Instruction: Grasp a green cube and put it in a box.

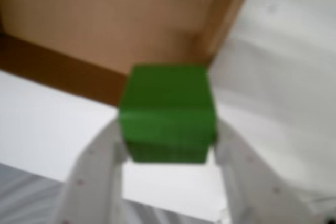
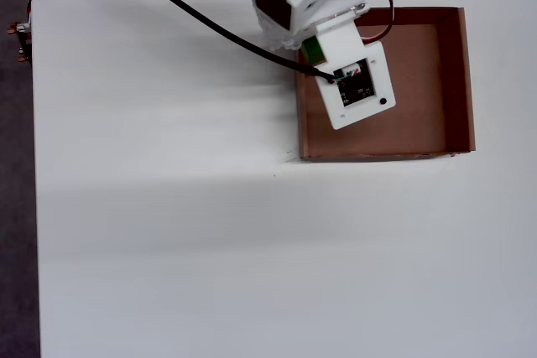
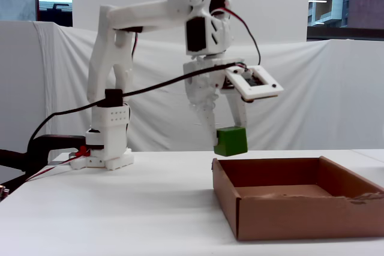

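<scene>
Holding the green cube (image 3: 230, 141) clamped between its fingers, the gripper (image 3: 223, 140) hangs above the box (image 3: 288, 214) edge. No legible writing appears anywhere.

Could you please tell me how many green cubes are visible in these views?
1. The green cube is held in the gripper, lifted above the far-left corner of the box in the fixed view. The arm hides part of the box in the overhead view.
</scene>
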